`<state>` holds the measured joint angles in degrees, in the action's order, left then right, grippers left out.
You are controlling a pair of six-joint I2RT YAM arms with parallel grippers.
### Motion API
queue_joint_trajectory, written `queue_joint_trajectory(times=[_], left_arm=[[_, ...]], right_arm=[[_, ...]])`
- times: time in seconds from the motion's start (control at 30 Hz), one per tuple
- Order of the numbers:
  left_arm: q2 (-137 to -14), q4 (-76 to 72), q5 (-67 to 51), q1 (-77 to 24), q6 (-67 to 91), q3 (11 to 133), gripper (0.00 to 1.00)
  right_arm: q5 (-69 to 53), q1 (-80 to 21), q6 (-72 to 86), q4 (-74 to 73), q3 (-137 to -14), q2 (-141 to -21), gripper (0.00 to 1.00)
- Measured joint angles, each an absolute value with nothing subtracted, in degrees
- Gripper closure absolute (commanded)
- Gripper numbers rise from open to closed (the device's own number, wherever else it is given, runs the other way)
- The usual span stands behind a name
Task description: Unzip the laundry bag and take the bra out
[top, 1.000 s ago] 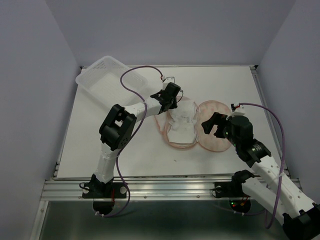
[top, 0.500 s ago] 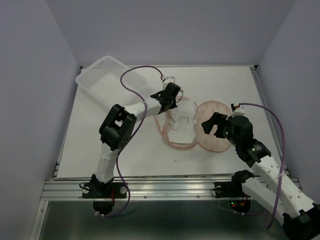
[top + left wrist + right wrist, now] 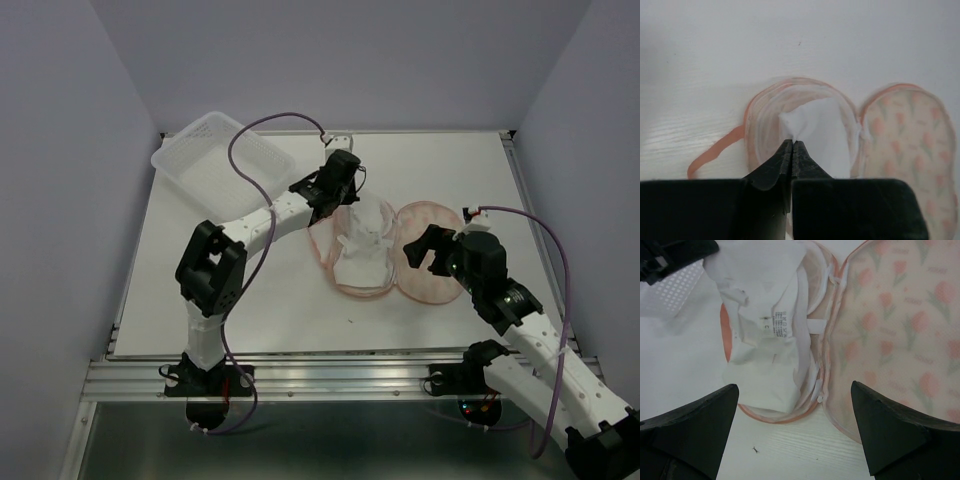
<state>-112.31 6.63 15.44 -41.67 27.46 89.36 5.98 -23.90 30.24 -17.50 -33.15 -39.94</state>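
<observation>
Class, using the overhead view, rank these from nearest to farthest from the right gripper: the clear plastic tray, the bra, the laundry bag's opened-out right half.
1. The laundry bag: its opened right half lies under the right gripper.
2. The bra: just to the left, in the bag's other half.
3. The clear plastic tray: at the far left corner.

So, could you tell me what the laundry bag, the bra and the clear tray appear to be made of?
The laundry bag looks like fine matte mesh or woven fabric, printed with tulips and edged by a pink zipper rim. The bra seems to be soft white cloth: it creases and carries a sewn label. The tray looks like translucent plastic, apparently with a perforated floor.
</observation>
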Motion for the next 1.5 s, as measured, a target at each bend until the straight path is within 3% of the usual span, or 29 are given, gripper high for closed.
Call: queue_joint_trajectory(times=[0.33, 0.7, 1.0, 1.23, 1.5], left_arm=[[-96.6, 4.9, 16.0, -42.9, 27.4, 87.7, 1.00], [-91.2, 5.5, 24.9, -40.8, 24.0, 91.4, 1.00], [-91.1, 5.3, 25.8, -27.3, 22.2, 98.7, 1.00], [-92.4, 2.7, 19.7, -15.3, 20.8, 101.9, 1.00], [-106.1, -1.3, 12.8, -5.8, 20.3, 104.0, 1.00]], right_arm=[[6.0, -23.9, 30.2, -17.4, -33.1, -36.3, 0.00], [6.0, -23.9, 30.2, -16.0, -32.8, -34.5, 0.00], [6.0, -23.9, 29.9, -16.0, -32.8, -34.5, 0.00], [6.0, -23.9, 29.8, -15.9, -32.8, -35.6, 0.00], [5.9, -23.9, 29.6, -15.8, -31.8, -36.2, 0.00]])
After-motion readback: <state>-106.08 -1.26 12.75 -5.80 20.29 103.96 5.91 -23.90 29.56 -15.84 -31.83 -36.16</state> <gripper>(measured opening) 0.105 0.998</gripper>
